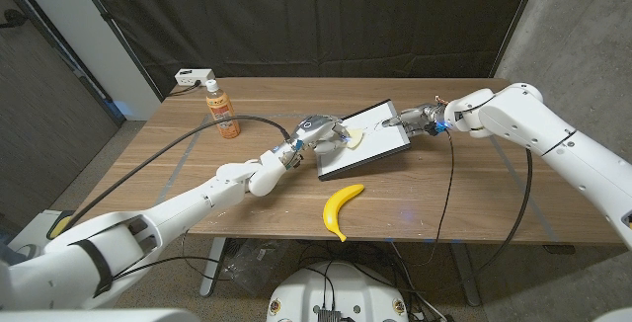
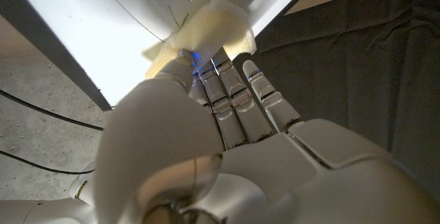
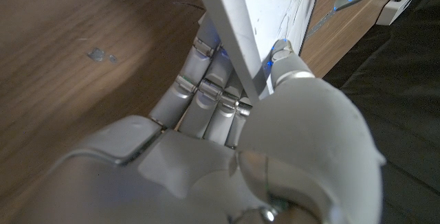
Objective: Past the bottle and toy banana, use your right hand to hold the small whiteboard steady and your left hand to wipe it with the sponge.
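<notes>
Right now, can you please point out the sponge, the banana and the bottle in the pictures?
sponge (image 2: pixel 206 28): left wrist view, on its yellow face against the whiteboard.
banana (image 1: pixel 341 206): head view, on the middle of its curved body.
bottle (image 1: pixel 223 115): head view, on its orange body below the white cap.

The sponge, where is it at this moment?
In the head view the sponge lies on the small whiteboard near table centre, held by the left hand; the right hand grips the board's far-right edge.
</notes>
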Robot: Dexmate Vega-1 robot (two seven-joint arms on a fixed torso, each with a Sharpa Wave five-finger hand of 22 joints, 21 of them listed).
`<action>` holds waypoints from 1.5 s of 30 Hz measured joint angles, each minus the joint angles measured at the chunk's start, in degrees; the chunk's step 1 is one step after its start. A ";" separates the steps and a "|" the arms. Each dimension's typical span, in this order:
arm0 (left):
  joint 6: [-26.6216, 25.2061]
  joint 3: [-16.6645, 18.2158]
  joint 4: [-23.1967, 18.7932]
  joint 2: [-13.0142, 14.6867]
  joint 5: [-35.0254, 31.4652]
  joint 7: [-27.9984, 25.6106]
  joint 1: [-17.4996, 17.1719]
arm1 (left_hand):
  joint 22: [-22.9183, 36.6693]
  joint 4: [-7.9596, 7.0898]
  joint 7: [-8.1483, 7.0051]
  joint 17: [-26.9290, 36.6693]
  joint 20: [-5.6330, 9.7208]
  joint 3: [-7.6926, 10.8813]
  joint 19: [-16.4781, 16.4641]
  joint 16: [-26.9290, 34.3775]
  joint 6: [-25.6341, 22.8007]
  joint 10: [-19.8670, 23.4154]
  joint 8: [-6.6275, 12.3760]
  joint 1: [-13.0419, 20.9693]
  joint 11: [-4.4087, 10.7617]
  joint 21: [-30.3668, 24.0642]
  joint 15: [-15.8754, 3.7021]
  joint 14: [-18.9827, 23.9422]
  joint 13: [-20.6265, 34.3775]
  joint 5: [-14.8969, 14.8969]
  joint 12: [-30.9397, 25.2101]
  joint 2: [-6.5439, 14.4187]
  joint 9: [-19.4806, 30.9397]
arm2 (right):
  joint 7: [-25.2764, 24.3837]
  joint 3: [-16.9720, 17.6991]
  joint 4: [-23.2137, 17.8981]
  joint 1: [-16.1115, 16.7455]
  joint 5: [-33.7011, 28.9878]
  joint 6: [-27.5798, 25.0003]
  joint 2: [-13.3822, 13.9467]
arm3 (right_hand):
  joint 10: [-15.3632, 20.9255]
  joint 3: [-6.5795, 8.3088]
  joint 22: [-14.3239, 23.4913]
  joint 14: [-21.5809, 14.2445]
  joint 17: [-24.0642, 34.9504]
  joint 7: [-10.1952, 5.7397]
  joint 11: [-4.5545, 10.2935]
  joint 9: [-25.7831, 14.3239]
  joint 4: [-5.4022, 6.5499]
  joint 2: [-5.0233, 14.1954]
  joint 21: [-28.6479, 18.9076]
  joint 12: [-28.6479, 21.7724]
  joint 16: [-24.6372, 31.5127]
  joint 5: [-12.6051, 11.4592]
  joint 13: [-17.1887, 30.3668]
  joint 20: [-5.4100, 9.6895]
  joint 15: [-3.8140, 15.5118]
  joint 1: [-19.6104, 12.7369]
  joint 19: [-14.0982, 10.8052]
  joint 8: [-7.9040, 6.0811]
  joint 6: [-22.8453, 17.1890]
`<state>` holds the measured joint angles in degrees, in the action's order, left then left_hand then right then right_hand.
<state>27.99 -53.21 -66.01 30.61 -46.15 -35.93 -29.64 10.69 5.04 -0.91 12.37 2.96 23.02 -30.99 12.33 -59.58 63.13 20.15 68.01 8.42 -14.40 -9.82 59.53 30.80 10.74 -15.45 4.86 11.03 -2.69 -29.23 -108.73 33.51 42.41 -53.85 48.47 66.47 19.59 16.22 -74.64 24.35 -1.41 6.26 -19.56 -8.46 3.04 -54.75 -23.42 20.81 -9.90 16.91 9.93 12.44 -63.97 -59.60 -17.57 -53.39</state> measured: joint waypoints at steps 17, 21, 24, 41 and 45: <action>1.39 -4.86 7.79 -6.22 -1.50 -3.87 7.25 | 0.00 -0.17 0.00 0.00 0.00 0.16 0.00 0.00 0.00 0.04 -0.01 -0.01 0.03 0.22 0.00 0.00 0.42 0.08 0.43 -0.01 0.05 | -0.48 0.44 -0.62 0.87 0.78 0.02 0.27 | 0.00 -0.01 -0.27 0.10 -0.06 -0.02 0.00 0.01 0.01 0.00 -0.56 0.00 -0.19 -0.07 0.24 -0.21 -0.10 0.00 0.20 0.00 -0.02; 1.44 -5.70 8.60 -6.87 -1.50 -3.93 8.26 | 0.00 -0.16 0.00 0.00 0.00 0.16 0.00 0.00 0.00 0.04 -0.02 -0.01 0.03 0.22 0.00 0.01 0.42 0.08 0.44 -0.01 0.05 | -0.52 0.47 -0.69 0.96 0.86 0.02 0.34 | 0.00 -0.01 -0.27 0.10 -0.07 -0.02 0.00 0.01 0.01 0.00 -0.56 0.00 -0.22 -0.07 0.32 -0.21 -0.10 0.00 0.20 0.00 -0.02; 1.44 -6.25 8.78 -7.09 -1.20 -3.32 8.89 | 0.00 -0.16 0.00 0.00 0.00 0.16 0.00 0.00 0.00 0.04 -0.08 -0.01 0.03 0.22 0.00 0.01 0.43 0.07 0.45 -0.01 0.05 | -0.56 0.51 -0.76 1.04 0.92 0.02 0.41 | 0.00 -0.01 -0.26 0.11 -0.07 -0.02 0.00 -0.08 0.01 0.00 -0.70 0.00 -0.24 -0.07 0.32 -0.21 -0.10 0.00 0.20 0.00 -0.01; -0.29 -4.42 0.32 -1.19 0.96 1.39 4.23 | 0.00 -0.40 -0.02 0.00 0.00 0.39 0.00 -0.16 0.02 0.04 -0.36 -0.01 0.04 0.44 0.00 0.01 0.74 0.06 0.68 -0.02 0.32 | -0.59 0.56 -0.97 1.03 1.02 0.16 0.60 | 0.00 -0.08 -0.53 0.03 -0.04 -0.04 0.00 -0.26 0.08 0.00 -0.88 0.40 -0.23 0.00 0.32 -0.21 -0.04 0.00 0.19 0.22 -0.03; -0.98 -3.13 -1.97 0.52 1.40 2.45 2.36 | 0.00 -0.39 -0.02 0.00 0.00 0.39 0.00 -0.16 0.02 0.03 -0.34 -0.02 0.04 0.44 0.00 0.01 0.98 0.06 0.87 -0.02 0.31 | -0.59 0.56 -1.11 0.97 0.94 0.27 0.59 | 0.00 -0.08 -0.53 -0.01 -0.02 -0.05 0.00 -0.26 0.08 0.00 -1.13 0.41 -0.23 0.00 0.32 -0.10 0.01 0.00 0.30 0.22 -0.04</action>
<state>27.01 -56.34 -67.99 31.13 -44.76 -33.48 -27.28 10.69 4.64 -0.93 12.37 2.96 23.42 -30.99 12.17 -59.56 63.16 19.81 67.99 8.46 -13.96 -9.82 59.53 31.78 10.80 -14.58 4.85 11.34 -3.28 -28.68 -109.83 34.47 43.35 -53.58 49.06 66.47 19.50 15.69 -74.65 24.34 -1.46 6.26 -19.82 -8.38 3.04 -55.88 -23.02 20.58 -9.89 17.23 9.83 12.45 -63.97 -59.30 -17.35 -53.43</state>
